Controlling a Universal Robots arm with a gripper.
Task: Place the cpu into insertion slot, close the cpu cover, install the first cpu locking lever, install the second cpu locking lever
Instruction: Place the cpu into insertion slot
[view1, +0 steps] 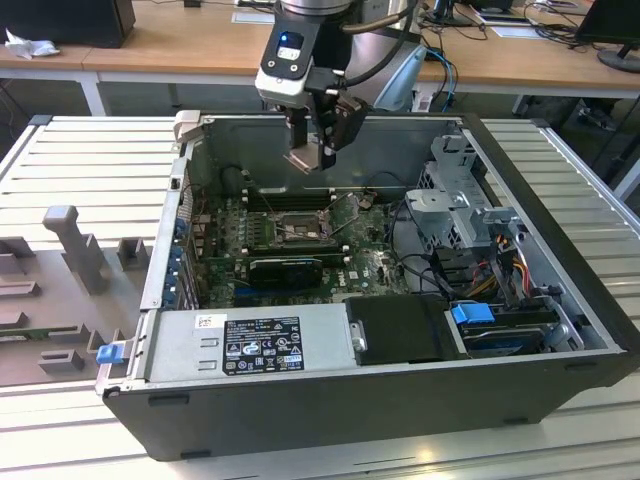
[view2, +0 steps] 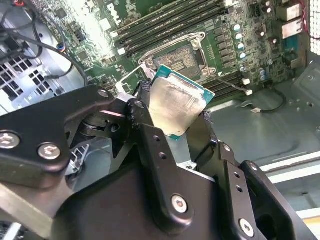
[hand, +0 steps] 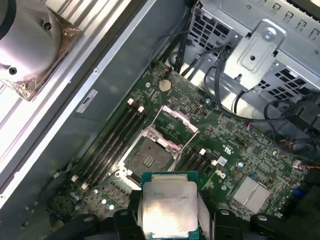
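My gripper (view1: 314, 152) hangs above the open computer case, shut on the cpu (view1: 303, 160) by its edges. In both wrist views the cpu (view2: 176, 106) (hand: 169, 206) shows its silvery-grey top and green rim between the black fingers (view2: 146, 131). It is in the air, well above the motherboard. The insertion slot (hand: 145, 159) (view2: 179, 59) (view1: 299, 229) lies open below it, its dark recess bare. The cpu cover (hand: 176, 125) stands swung up beside the slot. A thin locking lever (view2: 231, 83) sticks out next to the slot, unlatched.
Long black memory slots (hand: 111, 145) flank the slot. A black card (view1: 286, 270) lies nearer the case front. A metal drive cage (view1: 452, 205) with cables fills the exterior view's right, a power supply (view1: 250, 340) the front. A grey fixture (view1: 65, 270) sits outside at the left.
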